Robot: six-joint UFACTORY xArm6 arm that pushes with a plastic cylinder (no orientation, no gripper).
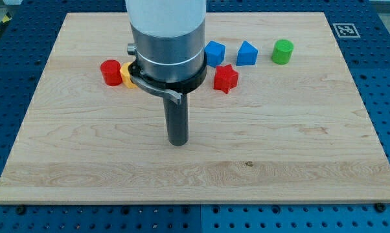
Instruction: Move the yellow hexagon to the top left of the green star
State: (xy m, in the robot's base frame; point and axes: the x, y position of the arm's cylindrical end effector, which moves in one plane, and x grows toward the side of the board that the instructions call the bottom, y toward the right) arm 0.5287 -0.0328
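Observation:
A yellow block (127, 74) shows only as a sliver next to the arm's body, so I cannot tell its shape; it touches a red cylinder (110, 72) on its left. No green star shows; it may be hidden behind the arm. A green cylinder (282, 51) stands at the view's top right. My tip (178, 142) rests on the board near the middle, below and to the right of the yellow block, apart from all blocks.
A red star (225, 78) lies right of the arm. Two blue blocks (214, 52) (247, 53) sit above it. The wooden board (311, 162) lies on a blue perforated table. A marker tag (344, 30) is at the board's top right corner.

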